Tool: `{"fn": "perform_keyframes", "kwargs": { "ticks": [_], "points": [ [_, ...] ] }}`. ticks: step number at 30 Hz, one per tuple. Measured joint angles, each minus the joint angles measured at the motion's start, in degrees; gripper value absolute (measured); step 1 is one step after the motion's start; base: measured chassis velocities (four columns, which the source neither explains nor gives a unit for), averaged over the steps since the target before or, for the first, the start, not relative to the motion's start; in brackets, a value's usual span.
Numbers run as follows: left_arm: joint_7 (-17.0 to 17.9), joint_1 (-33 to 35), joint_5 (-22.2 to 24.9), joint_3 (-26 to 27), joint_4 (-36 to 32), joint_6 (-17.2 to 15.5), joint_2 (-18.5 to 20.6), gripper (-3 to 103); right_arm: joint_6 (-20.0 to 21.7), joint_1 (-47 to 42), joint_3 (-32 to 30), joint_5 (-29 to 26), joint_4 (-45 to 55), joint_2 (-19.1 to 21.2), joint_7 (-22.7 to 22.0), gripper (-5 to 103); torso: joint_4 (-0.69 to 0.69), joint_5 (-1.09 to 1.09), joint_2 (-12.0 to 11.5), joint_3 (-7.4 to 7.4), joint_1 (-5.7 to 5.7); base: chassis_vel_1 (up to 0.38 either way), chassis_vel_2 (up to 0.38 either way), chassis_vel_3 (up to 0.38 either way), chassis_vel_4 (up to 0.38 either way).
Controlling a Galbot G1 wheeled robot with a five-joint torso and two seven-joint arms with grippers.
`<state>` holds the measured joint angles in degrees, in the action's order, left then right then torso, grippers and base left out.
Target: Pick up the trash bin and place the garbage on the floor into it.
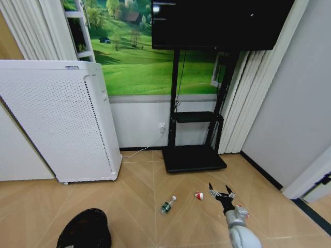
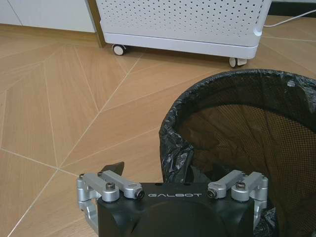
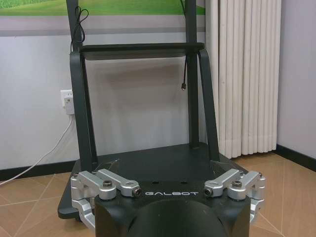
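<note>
Room: a light wooden floor (image 1: 139, 191) in a zigzag pattern, a big white box with holes (image 1: 57, 121) on little wheels, and a black TV stand (image 1: 194, 155) by the wall with a picture of green hills.

Landmark: the TV stand. All places below are told from it.

Trash bin: the trash bin (image 1: 85, 230) is black and round, with a black bag in it. It sits far from the TV stand, toward the robot and on its left side, in front of the white box.

Garbage: the bottle (image 1: 167, 205) lies on the floor in front of the TV stand. It lies slanted, cap end pointing toward the stand. A small red-and-white piece (image 1: 198, 195) lies beside it, more to the right.

Right gripper: the right gripper (image 1: 221, 195) hangs in front of the TV stand with its fingers spread wide and nothing in them. The red-and-white piece is just to its left, and the bottle is farther left. This arm is the nearer one to the garbage.

Left gripper: the left gripper (image 2: 174, 163) is at the bin's rim. One finger looks outside the rim. It is not pinching.

Head view: shows the bin, the garbage and the right gripper all at once.

Left wrist view: shows the bin's mesh inside and crinkly bag up close.

Right wrist view: shows the TV stand straight ahead, with a wall plug (image 3: 67, 101) and white curtain (image 3: 242, 74).
</note>
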<state>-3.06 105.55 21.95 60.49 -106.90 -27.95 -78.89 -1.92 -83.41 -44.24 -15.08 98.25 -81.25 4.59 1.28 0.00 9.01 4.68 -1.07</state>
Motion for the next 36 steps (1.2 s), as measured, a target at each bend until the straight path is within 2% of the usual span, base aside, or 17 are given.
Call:
{"fn": "perform_keyframes", "kwargs": {
  "ticks": [3, 5, 6, 8, 10, 11, 14, 16, 17, 19, 20, 21, 23, 24, 28, 36],
  "points": [
    [0.0, -0.5, 0.0, -0.2, 0.2, 0.1, 0.0, 91, 0.0, 0.1, 0.1, 0.0, -0.1, 0.0, 0.0, 100, 0.01, 0.0, 0.0, 0.0, 0.0, 0.0, 0.0, 0.0, 0.0],
    [0.0, -0.7, 0.1, -0.4, 0.3, 0.1, 0.0, 81, 0.0, 0.2, 0.2, 0.1, -0.2, 0.0, 0.0, 100, 0.0, 0.0, 0.0, 0.01, 0.0, 0.0, 0.0, 0.0, 0.0],
    [-0.1, -0.7, 0.1, -0.5, 0.3, 0.0, 0.0, 70, 0.1, 0.3, 0.3, 0.1, -0.3, 0.0, 0.0, 100, 0.0, 0.0, 0.0, 0.01, -0.01, 0.0, 0.0, 0.0, 0.0],
    [-0.1, -0.7, 0.1, -0.5, 0.3, 0.0, -0.1, 70, 0.1, 0.4, 0.3, 0.1, -0.3, 0.0, 0.0, 100, 0.0, 0.0, 0.0, 0.01, 0.0, 0.0, 0.0, 0.0, 0.0],
    [-0.3, -0.7, 0.2, -0.6, 0.3, -0.2, -0.1, 59, 0.2, 0.6, 0.3, 0.2, -0.5, 0.1, -0.1, 100, 0.0, 0.0, 0.0, 0.01, 0.0, 0.0, 0.0, 0.0, 0.0],
    [-0.3, -0.7, 0.2, -0.6, 0.3, -0.2, -0.1, 59, 0.2, 0.6, 0.3, 0.2, -0.5, 0.1, -0.1, 100, 0.0, 0.0, 0.0, 0.01, 0.0, 0.0, 0.0, 0.0, 0.0],
    [-0.5, -1.0, 0.2, -0.6, 0.7, -0.2, 0.3, 42, 0.4, 0.9, 0.3, 0.2, -0.6, 0.1, -0.2, 100, 0.0, 0.0, 0.0, 0.01, -0.01, 0.0, 0.0, 0.0, 0.0],
    [-0.6, -1.1, 0.1, -0.6, 0.8, -0.2, 0.4, 42, 0.4, 0.9, 0.3, 0.2, -0.6, 0.1, -0.2, 100, 0.0, 0.0, 0.0, 0.01, -0.01, 0.0, 0.0, 0.0, 0.0],
    [-0.6, -1.6, 0.1, -0.7, 1.0, -0.2, 0.7, 32, 0.6, 1.1, 0.3, 0.2, -0.6, 0.0, -0.5, 100, 0.0, 0.0, 0.0, 0.01, 0.0, 0.0, 0.0, 0.0, 0.0],
    [-0.5, -1.8, 0.2, -0.8, 1.1, -0.2, 0.8, 32, 0.7, 1.1, 0.4, 0.2, -0.7, 0.0, -0.6, 100, 0.0, 0.01, 0.0, 0.01, -0.01, 0.0, 0.0, 0.0, 0.0],
    [-0.2, -2.3, 1.0, -1.2, 1.3, -0.8, 0.9, 26, 0.8, 1.2, 0.4, 0.2, -0.8, -0.1, -0.9, 100, 0.0, 0.01, 0.0, 0.02, -0.01, 0.0, 0.0, 0.0, 0.0],
    [0.2, -2.7, 1.9, -1.7, 1.4, -1.2, 0.9, 16, 0.8, 1.2, 0.4, 0.3, -1.0, -0.2, -1.0, 100, 0.0, 0.0, 0.0, 0.02, -0.01, 0.0, 0.0, 0.0, 0.0],
    [0.3, -3.0, 2.2, -2.1, 1.5, -1.4, 0.9, 16, 0.8, 1.2, 0.4, 0.4, -1.0, -0.3, -1.0, 100, 0.0, 0.0, 0.0, 0.02, 0.0, 0.0, 0.0, 0.0, 0.0],
    [0.2, -3.5, 2.5, -2.4, 1.6, -1.4, 0.9, 11, 0.8, 1.2, 0.4, 0.4, -1.0, -0.3, -1.1, 100, 0.01, 0.02, 0.0, 0.02, -0.01, 0.0, 0.0, 0.0, 0.0],
    [0.2, -4.2, 3.0, -3.0, 1.6, -1.0, 0.7, 7, 0.8, 1.2, 0.3, 0.6, -0.7, -0.3, -1.1, 100, 0.0, 0.03, 0.0, 0.02, -0.01, 0.0, 0.0, 0.0, 0.0],
    [-0.4, -7.6, 3.5, -4.5, 2.7, 4.0, 0.6, 6, 0.7, 0.9, 0.3, 0.9, 0.5, -0.4, -1.4, 100, -0.01, -0.01, 0.0, 0.02, -0.01, 0.0, 0.0, 0.0, 0.0]
  ]
}}
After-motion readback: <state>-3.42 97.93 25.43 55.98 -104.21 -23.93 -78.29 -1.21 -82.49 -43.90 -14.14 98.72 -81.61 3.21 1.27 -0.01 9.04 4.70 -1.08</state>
